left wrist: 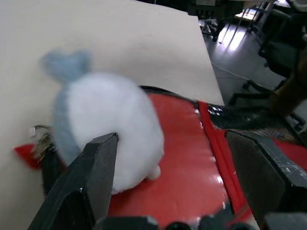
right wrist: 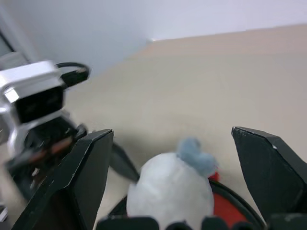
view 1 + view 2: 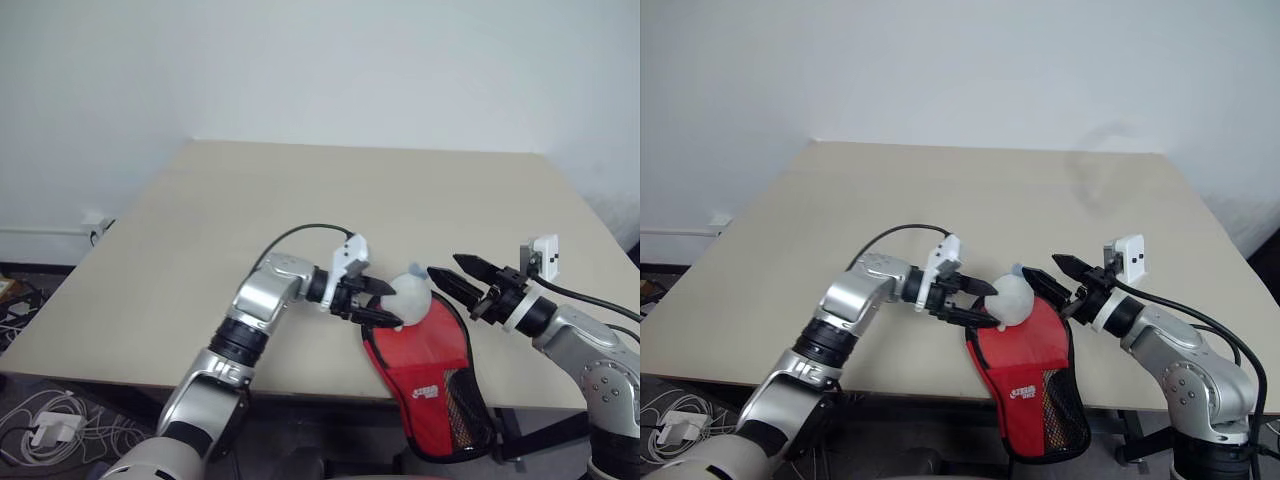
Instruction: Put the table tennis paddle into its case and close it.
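Left eye view: a red zip case (image 3: 425, 385) lies at the near edge of a pale beige table (image 3: 300, 220), its rounded end resting on the tabletop and its narrow black-mesh end (image 3: 468, 415) hanging out past the edge toward the floor. Black piping runs round the pouch, and a small white logo sits on the red fabric near the overhanging end. The table tennis paddle itself cannot be made out; whether it lies inside the pouch cannot be told.

On the rounded end of the case sits a white, egg-shaped soft toy with a blue-grey tuft (image 3: 1012, 297), its tuft toward the far side of the table. The left gripper (image 3: 378, 302) reaches in from the robot's left, its two black fingers spread wide with the toy's side just between their tips; contact cannot be told, and nothing is clamped. In the left wrist view the toy (image 1: 108, 136) fills the space above one finger (image 1: 98, 167), with red fabric and a zip line running beside the other.

The right gripper (image 3: 452, 278) points in from the robot's right, close to the toy, fingers also held wide apart and empty.

Beyond the two arms the tabletop runs bare to its far edge against a plain white wall, with broad open surface to both sides. Cables and a white plug block (image 3: 55, 430) lie on the floor below the table's left side.
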Controlling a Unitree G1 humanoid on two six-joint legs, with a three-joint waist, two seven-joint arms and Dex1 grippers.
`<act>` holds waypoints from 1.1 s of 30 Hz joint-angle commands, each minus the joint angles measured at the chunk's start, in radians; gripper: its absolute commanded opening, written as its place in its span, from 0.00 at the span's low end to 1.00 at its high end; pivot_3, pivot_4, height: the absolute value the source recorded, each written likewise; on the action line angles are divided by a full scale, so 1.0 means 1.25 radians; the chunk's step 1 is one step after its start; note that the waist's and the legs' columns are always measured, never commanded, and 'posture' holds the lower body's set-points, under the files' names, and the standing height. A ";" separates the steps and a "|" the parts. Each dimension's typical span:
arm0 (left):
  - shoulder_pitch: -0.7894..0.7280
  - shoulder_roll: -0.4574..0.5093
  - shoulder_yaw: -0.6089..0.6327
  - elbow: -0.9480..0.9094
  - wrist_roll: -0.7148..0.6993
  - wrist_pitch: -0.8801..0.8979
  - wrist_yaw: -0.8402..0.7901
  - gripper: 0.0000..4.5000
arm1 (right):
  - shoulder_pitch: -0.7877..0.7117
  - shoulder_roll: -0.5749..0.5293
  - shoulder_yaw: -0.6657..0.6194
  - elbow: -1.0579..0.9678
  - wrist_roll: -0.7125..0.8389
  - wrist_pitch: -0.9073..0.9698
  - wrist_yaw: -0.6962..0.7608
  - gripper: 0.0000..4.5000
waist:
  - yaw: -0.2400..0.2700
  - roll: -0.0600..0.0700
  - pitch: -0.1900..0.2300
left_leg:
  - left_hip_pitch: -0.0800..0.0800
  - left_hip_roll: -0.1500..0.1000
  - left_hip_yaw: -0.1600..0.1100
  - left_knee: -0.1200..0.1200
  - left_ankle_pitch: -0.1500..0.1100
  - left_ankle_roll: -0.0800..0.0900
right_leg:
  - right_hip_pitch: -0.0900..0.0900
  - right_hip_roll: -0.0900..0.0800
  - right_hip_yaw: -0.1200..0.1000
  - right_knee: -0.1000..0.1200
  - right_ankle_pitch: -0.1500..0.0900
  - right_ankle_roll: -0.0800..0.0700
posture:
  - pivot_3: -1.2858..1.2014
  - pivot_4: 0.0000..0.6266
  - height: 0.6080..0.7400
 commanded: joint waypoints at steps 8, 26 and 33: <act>0.038 0.013 -0.074 -0.063 0.005 -0.009 0.046 0.83 | -0.027 -0.044 0.101 0.072 -0.053 0.046 0.007 0.95 | -0.002 0.002 0.000 | -0.001 0.000 0.000 0.000 0.000 0.000 | 0.000 0.000 0.000 0.000 0.000 0.000 | 0.52 0.00 0.82; 0.018 -0.028 -0.175 0.006 0.086 0.006 0.154 0.84 | -0.062 -0.012 0.151 0.146 -0.139 0.040 -0.011 0.50 | -0.003 0.003 0.000 | 0.000 0.000 0.000 0.000 0.000 0.000 | 0.000 0.000 0.000 0.000 0.000 0.000 | 0.52 0.00 0.82; 0.020 -0.013 -0.234 0.050 0.150 -0.019 0.185 0.84 | -0.098 0.007 0.134 0.193 -0.172 0.009 -0.041 0.35 | -0.003 0.003 -0.001 | 0.002 0.000 0.000 0.000 0.000 0.000 | 0.003 0.000 0.000 -0.001 0.000 0.000 | 0.52 0.00 0.82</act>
